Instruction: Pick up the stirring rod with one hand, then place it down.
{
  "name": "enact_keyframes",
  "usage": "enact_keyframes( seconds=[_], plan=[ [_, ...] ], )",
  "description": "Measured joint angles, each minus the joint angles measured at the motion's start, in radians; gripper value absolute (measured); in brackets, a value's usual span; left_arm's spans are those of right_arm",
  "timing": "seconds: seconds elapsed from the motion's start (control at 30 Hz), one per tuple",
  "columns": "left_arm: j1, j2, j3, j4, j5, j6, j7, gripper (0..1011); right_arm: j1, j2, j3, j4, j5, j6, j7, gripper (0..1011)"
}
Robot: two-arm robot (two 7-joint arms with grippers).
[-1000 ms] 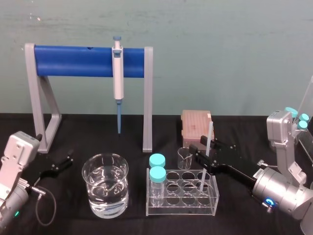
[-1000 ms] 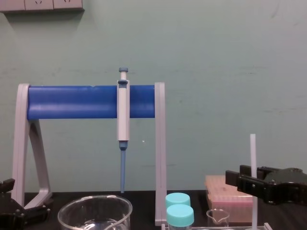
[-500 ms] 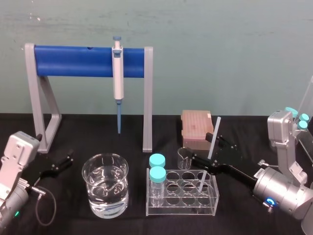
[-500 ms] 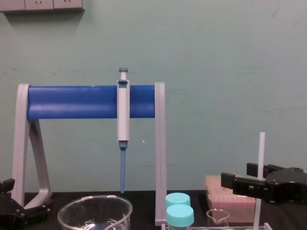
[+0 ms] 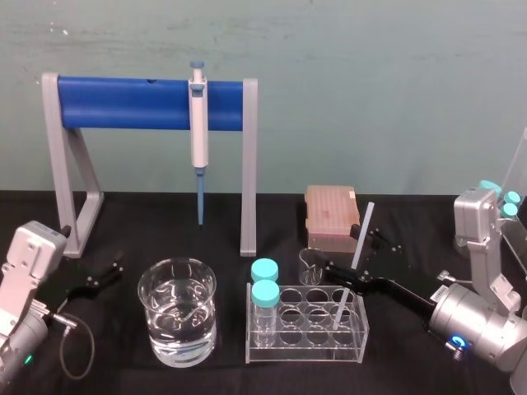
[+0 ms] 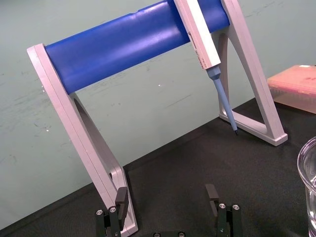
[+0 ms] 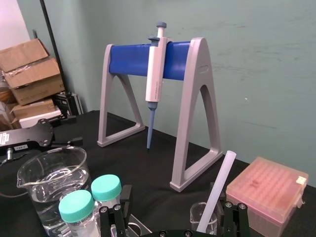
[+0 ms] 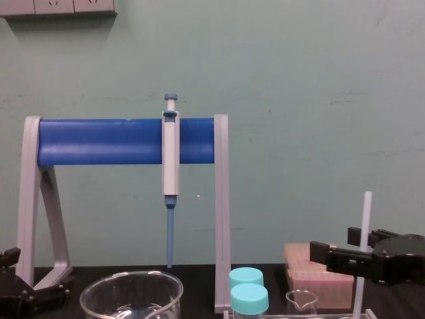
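Since a second ago the right gripper (image 5: pixel 352 253) has released the stirring rod (image 5: pixel 363 230). Then its jaws were clamped on the upright rod; now they stand wide apart with nothing held, one on each side of it. The rod has tipped and leans with its top toward the worktop's right edge. Its lower end stands in a hole at the right end of the clear rack (image 5: pixel 305 350). In the right wrist view the rod passes just beside one finger (image 7: pixel 231 217); whether they touch cannot be told.

The rack sits near the worktop's front edge, right of the middle, with two teal-capped tubes (image 5: pixel 265 281) at its left end. A small glass beaker (image 5: pixel 310 265) and a pink tip box (image 5: pixel 329 216) stand behind it. A large beaker of water (image 5: pixel 177 317) is near the front edge, left of the rack. Toward the back edge, the pipette (image 5: pixel 198 123) hangs on the grey stand with its blue bar (image 5: pixel 123 103).

The left gripper (image 5: pixel 97 278) lies parked near the worktop's left edge, just beside the stand's foot, its jaws spread and empty.
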Motion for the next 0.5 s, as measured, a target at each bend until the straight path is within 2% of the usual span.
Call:
enact_keyframes(
  seconds=[0.17,0.5],
  plan=[
    [0.000,0.000,0.000,0.000,0.000,0.000,0.000,1005,-0.010,0.000,0.013,0.003,0.004,-0.001,-0.013,1003],
    [0.000,0.000,0.000,0.000,0.000,0.000,0.000,1005,-0.051,0.011,0.065,0.004,0.025,-0.003,-0.049,1003]
  ],
)
